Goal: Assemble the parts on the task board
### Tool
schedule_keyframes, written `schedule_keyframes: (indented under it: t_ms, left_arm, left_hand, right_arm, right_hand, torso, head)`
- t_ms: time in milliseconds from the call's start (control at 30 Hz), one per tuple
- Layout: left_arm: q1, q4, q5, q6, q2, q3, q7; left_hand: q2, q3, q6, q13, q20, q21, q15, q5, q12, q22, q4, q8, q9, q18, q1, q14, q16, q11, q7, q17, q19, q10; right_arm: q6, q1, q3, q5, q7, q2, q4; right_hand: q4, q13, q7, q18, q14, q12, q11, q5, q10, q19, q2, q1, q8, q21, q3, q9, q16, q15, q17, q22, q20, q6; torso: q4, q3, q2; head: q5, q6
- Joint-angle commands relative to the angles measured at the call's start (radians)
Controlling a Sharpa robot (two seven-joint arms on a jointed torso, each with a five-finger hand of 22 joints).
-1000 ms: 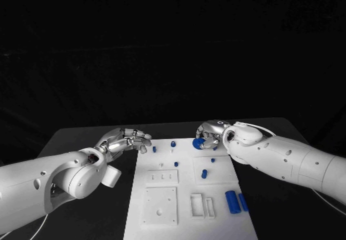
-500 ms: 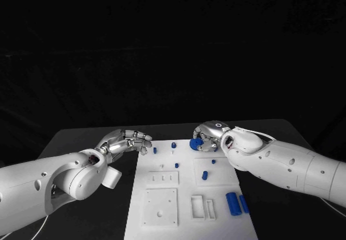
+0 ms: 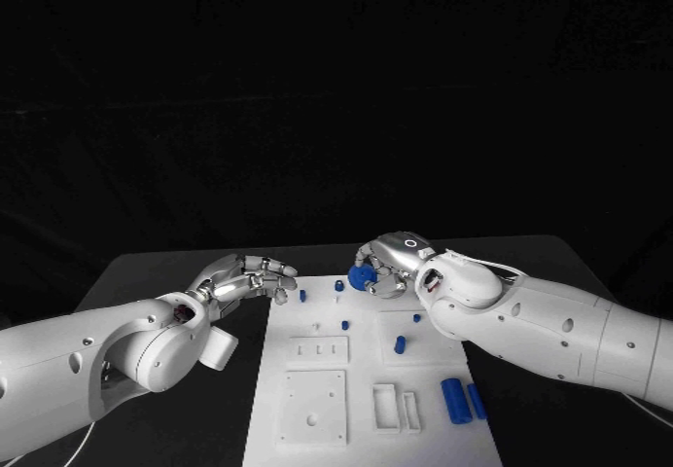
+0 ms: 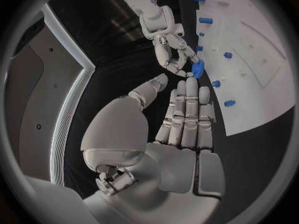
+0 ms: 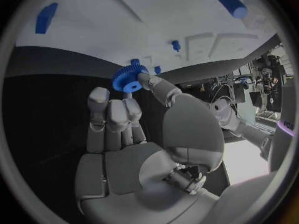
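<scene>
Right hand [image 3: 386,261] pinching a blue gear [image 5: 128,78] above the task board's [image 3: 368,428] far edge; left hand [image 3: 246,277] empty, fingers apart, beside the board.

Task board [image 3: 368,413]: white, smooth, matt, plastic by appearance. Blue gear [image 5: 129,78]: matt plastic, toothed rim. Right hand [image 3: 387,265] and left hand [image 3: 247,278]: silvery metal fingers with a dull sheen; arm shells glossy white plastic. Table [image 3: 155,274]: black, matt. Backdrop: black, cloth-like

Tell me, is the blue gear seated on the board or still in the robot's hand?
In hand. The right hand pinches the blue gear in its fingertips, above the task board's far end.
</scene>
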Motion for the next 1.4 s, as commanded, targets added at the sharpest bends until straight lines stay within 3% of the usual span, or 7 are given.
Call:
schedule_keyframes:
  t_ms: [33, 233, 467, 667, 767, 1000, 1400]
  left_arm:
    - [0.002, 0.005, -0.004, 0.001, 0.001, 0.000, 0.007]
    - [0.002, 0.007, -0.004, 0.001, 0.002, 0.001, 0.007]
    - [0.002, 0.010, 0.002, 0.003, 0.008, 0.001, 0.005]
    - [0.002, 0.018, 0.027, 0.006, 0.009, 0.001, 0.002]
    - [0.002, 0.020, 0.027, 0.006, 0.009, 0.001, 0.002]
    - [0.002, 0.020, 0.027, 0.007, 0.010, 0.001, 0.002]
    - [0.002, 0.021, 0.027, 0.008, 0.013, 0.001, 0.000]
  left_hand:
    - [0.010, 0.004, -0.004, -0.001, -0.004, 0.005, -0.002, 0.004, -0.005, -0.001, -0.002, -0.004, 0.002, 0.005, -0.001, -0.006, 0.005, 0.003, 0.006, -0.001, 0.000, 0.003]
    - [0.009, 0.004, -0.004, -0.001, -0.004, 0.006, -0.002, 0.004, -0.005, -0.001, -0.002, -0.005, 0.002, 0.005, -0.002, -0.006, 0.006, 0.003, 0.006, -0.001, 0.000, 0.003]
    - [0.009, 0.004, -0.003, -0.001, -0.004, 0.006, -0.002, 0.004, -0.005, -0.001, -0.002, -0.005, 0.002, 0.005, -0.002, -0.006, 0.006, 0.003, 0.006, -0.001, 0.001, 0.003]
    - [0.010, 0.004, -0.003, -0.001, -0.004, 0.006, -0.002, 0.004, -0.005, -0.001, -0.001, -0.005, 0.002, 0.005, -0.003, -0.006, 0.006, 0.003, 0.006, -0.002, 0.001, 0.003]
    - [0.010, 0.004, -0.003, -0.001, -0.004, 0.006, -0.002, 0.004, -0.005, -0.001, -0.001, -0.005, 0.002, 0.005, -0.003, -0.006, 0.006, 0.003, 0.006, -0.002, 0.001, 0.003]
    - [0.010, 0.004, -0.003, -0.001, -0.004, 0.006, -0.002, 0.004, -0.006, -0.001, -0.001, -0.005, 0.003, 0.005, -0.003, -0.006, 0.006, 0.003, 0.006, -0.002, 0.001, 0.003]
    - [0.010, 0.004, -0.004, -0.001, -0.004, 0.006, -0.002, 0.004, -0.006, -0.002, -0.002, -0.006, 0.003, 0.005, -0.003, -0.006, 0.007, 0.003, 0.006, -0.003, 0.001, 0.003]
  right_arm:
    - [-0.016, 0.001, 0.000, -0.023, -0.013, 0.015, 0.006]
    - [-0.010, 0.000, -0.004, -0.023, -0.011, 0.056, -0.005]
    - [0.000, -0.002, -0.032, -0.023, -0.009, 0.089, -0.033]
    - [0.010, -0.011, -0.044, -0.022, -0.005, 0.113, -0.061]
    - [0.014, -0.019, -0.045, -0.022, -0.004, 0.124, -0.074]
    - [0.032, -0.027, -0.046, -0.021, -0.004, 0.143, -0.101]
    - [0.042, -0.031, -0.046, -0.011, -0.011, 0.155, -0.135]
  right_hand:
    - [0.003, -0.001, 0.023, 0.069, 0.002, 0.004, 0.001, -0.007, 0.006, 0.007, -0.010, -0.003, 0.006, -0.001, 0.005, 0.008, -0.005, -0.006, 0.002, 0.014, -0.003, 0.046]
    - [0.005, -0.003, 0.023, 0.069, 0.002, 0.002, 0.002, -0.009, 0.005, 0.007, -0.011, -0.003, 0.005, -0.001, 0.006, 0.008, -0.006, -0.006, 0.002, 0.013, -0.003, 0.046]
    - [0.006, -0.005, 0.024, 0.069, 0.002, -0.001, 0.002, -0.011, 0.002, 0.006, -0.011, -0.002, 0.005, -0.001, 0.008, 0.008, -0.006, -0.006, 0.002, 0.013, -0.003, 0.045]
    - [0.006, -0.007, 0.024, 0.069, 0.002, -0.003, 0.002, -0.012, 0.000, 0.006, -0.011, -0.002, 0.005, -0.002, 0.008, 0.008, -0.007, -0.006, 0.002, 0.013, -0.003, 0.044]
    - [0.006, -0.006, 0.024, 0.069, 0.002, -0.002, 0.002, -0.013, 0.001, 0.006, -0.012, -0.002, 0.004, -0.002, 0.007, 0.007, -0.007, -0.005, 0.002, 0.013, -0.003, 0.044]
    - [0.007, -0.005, 0.024, 0.069, 0.002, -0.001, 0.002, -0.015, 0.002, 0.005, -0.012, -0.003, 0.004, -0.002, 0.007, 0.007, -0.007, -0.005, 0.003, 0.013, -0.002, 0.043]
    - [0.009, -0.015, 0.026, 0.069, 0.001, -0.015, 0.004, -0.018, -0.012, 0.003, -0.011, -0.006, 0.000, -0.005, 0.004, 0.006, -0.010, -0.004, 0.003, 0.013, -0.002, 0.036]
  torso:
    - [0.0034, -0.0007, 0.002]
    - [0.0021, 0.0000, 0.003]
    - [0.0044, -0.0006, 0.003]
    - [0.0083, -0.0031, 0.006]
    - [0.0096, -0.0048, 0.007]
    - [0.0086, -0.0031, 0.006]
    - [0.0070, -0.0037, 0.005]
  head:
    - [-0.001, 0.001]
    - [-0.005, 0.003]
    - [-0.001, -0.002]
    - [0.003, -0.006]
    - [0.001, -0.006]
    - [0.004, -0.010]
    - [0.008, -0.012]
